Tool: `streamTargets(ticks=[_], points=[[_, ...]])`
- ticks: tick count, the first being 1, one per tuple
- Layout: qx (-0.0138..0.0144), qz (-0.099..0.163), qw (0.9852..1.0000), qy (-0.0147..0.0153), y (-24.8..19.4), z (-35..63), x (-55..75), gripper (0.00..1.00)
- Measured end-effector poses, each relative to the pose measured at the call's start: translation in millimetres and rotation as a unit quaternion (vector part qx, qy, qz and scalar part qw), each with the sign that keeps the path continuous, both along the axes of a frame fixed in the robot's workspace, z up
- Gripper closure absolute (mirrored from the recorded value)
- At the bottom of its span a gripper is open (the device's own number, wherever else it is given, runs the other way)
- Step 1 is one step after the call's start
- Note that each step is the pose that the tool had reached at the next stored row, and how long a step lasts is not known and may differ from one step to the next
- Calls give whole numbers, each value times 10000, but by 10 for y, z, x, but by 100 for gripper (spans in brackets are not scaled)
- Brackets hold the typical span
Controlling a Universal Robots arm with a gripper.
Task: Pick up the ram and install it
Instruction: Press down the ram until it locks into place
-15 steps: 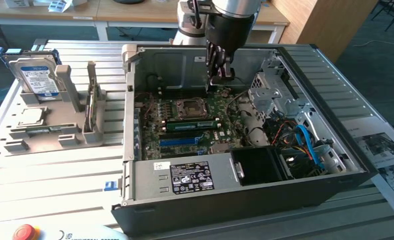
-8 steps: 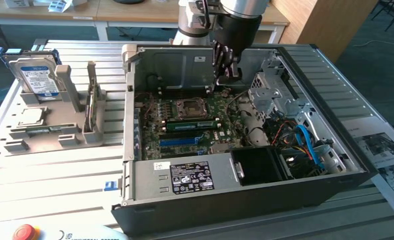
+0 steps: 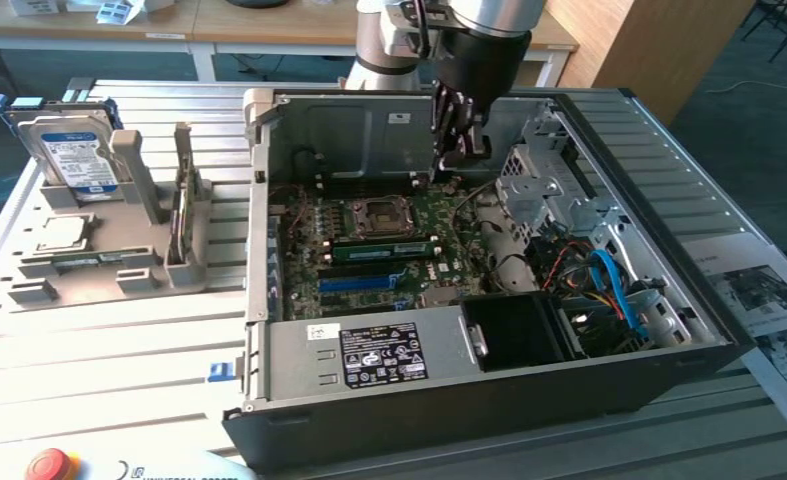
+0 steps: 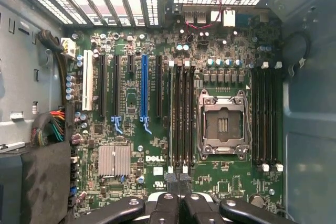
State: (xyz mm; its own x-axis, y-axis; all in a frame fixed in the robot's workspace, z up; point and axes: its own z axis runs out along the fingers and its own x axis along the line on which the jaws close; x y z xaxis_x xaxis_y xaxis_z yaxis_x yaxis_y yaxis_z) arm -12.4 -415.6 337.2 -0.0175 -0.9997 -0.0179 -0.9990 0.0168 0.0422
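The ram (image 3: 384,250) was sitting on edge in a slot on the motherboard (image 3: 427,215), just beside the CPU socket (image 3: 373,212), inside the open PC case (image 3: 500,410). The pincer (image 3: 463,150) hung above the board with its fingers (image 4: 169,205) pressed together, holding nothing, well clear of the stick.

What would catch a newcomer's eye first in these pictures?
The open black computer case on the slatted table, with the robot's claw hanging over its open side. Inside, the green motherboard shows a long blue slot and a silver CPU socket, and the green ram sits beside that socket.
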Motion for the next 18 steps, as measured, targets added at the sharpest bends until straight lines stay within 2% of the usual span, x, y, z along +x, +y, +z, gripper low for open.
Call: streamTargets(ticks=[8, 18], points=[[0, 1, 10000, -2, 0, -32, 1, 89], [0, 0, 10000, -8, 0, -183, 1, 89]])
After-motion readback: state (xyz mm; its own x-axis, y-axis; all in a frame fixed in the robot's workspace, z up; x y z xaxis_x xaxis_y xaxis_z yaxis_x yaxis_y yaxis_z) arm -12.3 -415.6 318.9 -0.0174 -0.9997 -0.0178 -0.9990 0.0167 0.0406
